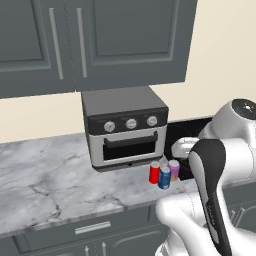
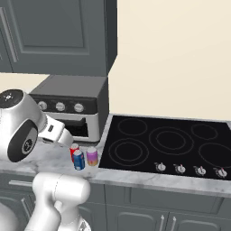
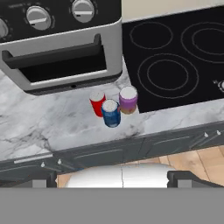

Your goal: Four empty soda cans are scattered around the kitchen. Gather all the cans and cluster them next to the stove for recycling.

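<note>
Claw point(image 3: 112, 177) spread, empty, hovering above three cans: red point(image 3: 97, 103), blue point(image 3: 111, 113), pink point(image 3: 128, 99), clustered on counter point(image 3: 52, 127) beside stove point(image 3: 175, 61). Risk: toppling cluster when adding fourth.

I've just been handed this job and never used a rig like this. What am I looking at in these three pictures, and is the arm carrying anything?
It is a white robot arm on a driving base in a simulated kitchen. Two pictures come from cameras on the base, behind the arm to its left and right. The third looks down from the hand itself; the gripper shows at its bottom edge, open, with nothing between its tips.

On the marble counter stand three cans in a tight cluster: a red can, a blue can and a purplish-pink can. They sit in front of the grey toaster oven, beside the left edge of the black stove. I see three cans here, not four.
</note>
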